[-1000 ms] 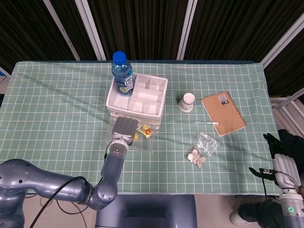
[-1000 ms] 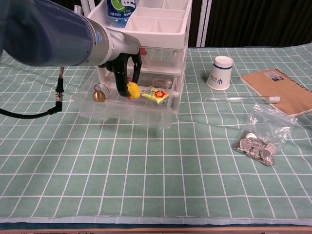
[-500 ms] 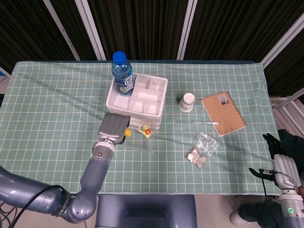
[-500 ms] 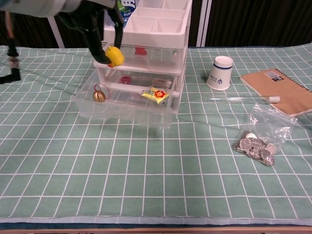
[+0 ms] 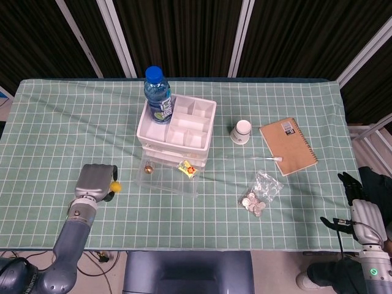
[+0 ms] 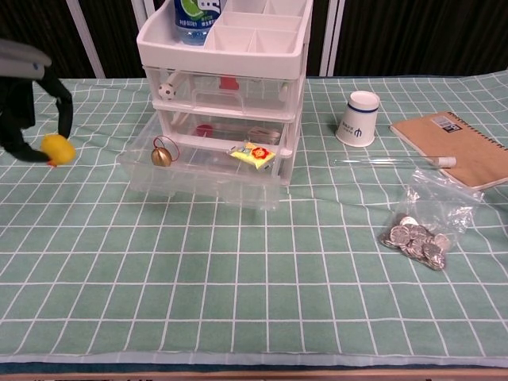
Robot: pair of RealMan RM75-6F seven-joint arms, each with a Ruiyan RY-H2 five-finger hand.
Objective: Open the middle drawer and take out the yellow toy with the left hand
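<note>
Yellow toy (image 5: 114, 185): carried from drawer (image 5: 166, 178) to lower left, pinched by left robot hand (image 5: 95, 182); removal done

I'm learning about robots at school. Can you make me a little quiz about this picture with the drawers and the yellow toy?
1. True or false: the yellow toy lies inside the open drawer.
2. Which thing sits in the open drawer? A) a small bell B) the paper cup C) the bag of coins
3. Fill in: the blue-capped bottle stands in the white ____ on top of the drawers.

Key:
1. False. The left hand holds it over the tablecloth, left of the drawers.
2. A
3. tray
</note>
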